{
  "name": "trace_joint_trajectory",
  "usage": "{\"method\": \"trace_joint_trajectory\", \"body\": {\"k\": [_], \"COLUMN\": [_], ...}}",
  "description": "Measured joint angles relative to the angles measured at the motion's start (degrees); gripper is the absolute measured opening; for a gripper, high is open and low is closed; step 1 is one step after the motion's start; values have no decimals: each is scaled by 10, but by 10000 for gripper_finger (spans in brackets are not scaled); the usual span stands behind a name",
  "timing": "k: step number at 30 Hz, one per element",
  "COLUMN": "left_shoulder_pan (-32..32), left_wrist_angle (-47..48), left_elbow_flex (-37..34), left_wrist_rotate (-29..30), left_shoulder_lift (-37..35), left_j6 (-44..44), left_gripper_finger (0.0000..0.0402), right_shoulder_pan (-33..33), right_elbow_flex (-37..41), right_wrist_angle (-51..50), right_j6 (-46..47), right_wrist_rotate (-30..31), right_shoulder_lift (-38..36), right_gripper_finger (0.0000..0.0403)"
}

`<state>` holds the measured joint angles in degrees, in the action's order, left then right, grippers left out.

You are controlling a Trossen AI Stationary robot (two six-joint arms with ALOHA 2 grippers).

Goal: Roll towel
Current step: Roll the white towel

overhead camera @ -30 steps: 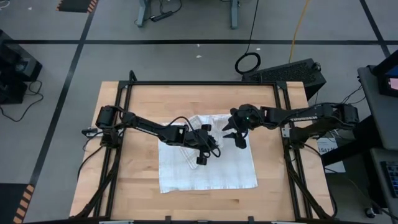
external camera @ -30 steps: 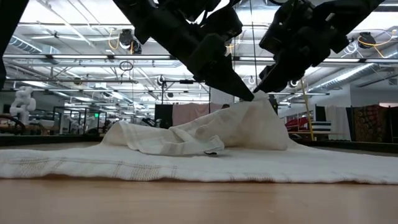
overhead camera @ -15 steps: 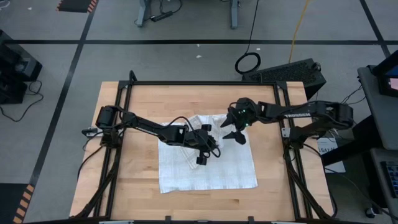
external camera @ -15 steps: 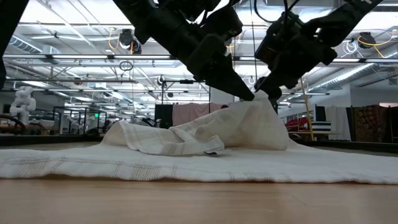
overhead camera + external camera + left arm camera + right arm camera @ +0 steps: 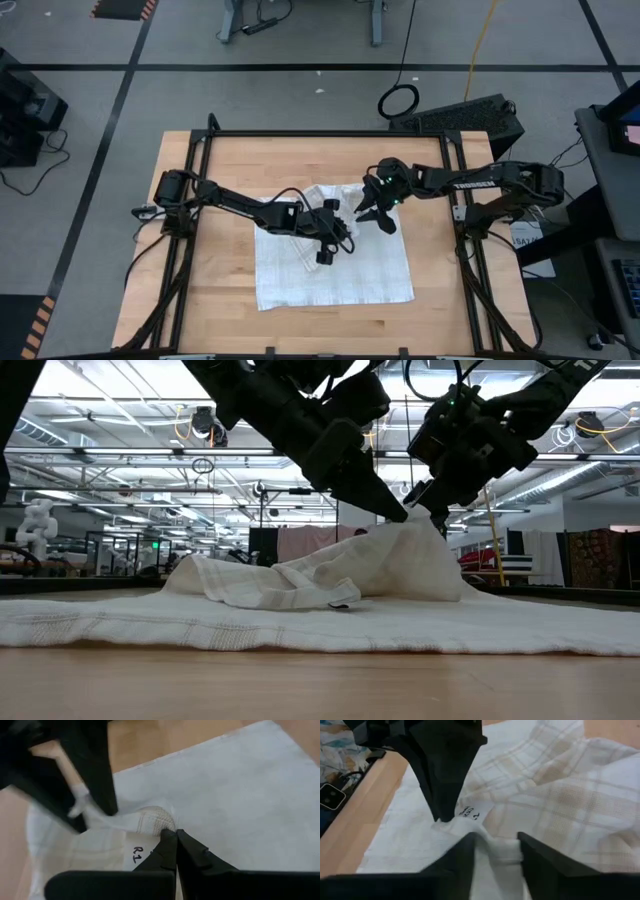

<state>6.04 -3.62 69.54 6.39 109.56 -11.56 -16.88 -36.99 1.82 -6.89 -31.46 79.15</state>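
Observation:
The white checked towel [image 5: 335, 270] lies spread on the wooden table, its near part flat. Its far part is rumpled and drawn up into a peak [image 5: 415, 535]. My left gripper [image 5: 350, 215] comes in from the table's left, slanting down, and is shut at that peak [image 5: 398, 513]. My right gripper [image 5: 372, 216] comes in from the right and meets the same peak [image 5: 432, 520] right beside the left one, closing on a ridge of cloth. My left gripper pinches a small raised fold of the towel [image 5: 159, 822] at its fingertips, slanting down from the table's left. The fold stands lifted as the peak, and the rest of the towel lies on the table. My right gripper has a bunched ridge of the towel [image 5: 499, 845] between its two fingers [image 5: 532, 857], slanting down from the table's right. The ridge is lifted beside the left gripper's tip, with slack cloth running down to the table.
A loose fold of the towel [image 5: 260, 582] lies slumped left of the peak. Black frame rails [image 5: 205, 150] border the wooden table. Bare wood [image 5: 215, 280] shows to the left of the towel and along the near edge.
My right gripper has barely moved, staying at the raised peak beside the left gripper. The left gripper and the lifted peak have kept still.

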Motion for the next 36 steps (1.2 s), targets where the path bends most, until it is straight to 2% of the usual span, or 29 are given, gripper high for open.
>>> {"method": "trace_joint_trajectory", "body": {"k": [3,5,12,16,19,22,25,30,36], "left_shoulder_pan": [0,0,13,21,26,37,64,132,179], "left_wrist_angle": [2,8,19,27,85,156,222,251,248], "left_elbow_flex": [0,0,0,0,0,1,0,-2,-25], "left_wrist_rotate": [49,73,94,106,113,113,82,61,132], "left_shoulder_lift": [0,0,-5,-5,-15,-32,-44,-47,-46], "left_j6": [34,52,68,103,147,203,254,292,338], "left_gripper_finger": [21,34,82,98,118,152,191,235,242], "right_shoulder_pan": [0,0,0,2,2,10,25,59,90], "right_elbow_flex": [0,0,0,0,0,0,0,0,0], "right_wrist_angle": [-6,-21,-81,-115,-141,-160,-176,-196,-203], "right_j6": [0,-1,-1,-4,-4,11,31,50,69], "right_wrist_rotate": [0,1,2,41,77,112,146,188,211], "right_shoulder_lift": [0,-6,-44,-66,-85,-106,-133,-175,-210], "right_gripper_finger": [40,12,40,29,8,8,12,8,8]}}
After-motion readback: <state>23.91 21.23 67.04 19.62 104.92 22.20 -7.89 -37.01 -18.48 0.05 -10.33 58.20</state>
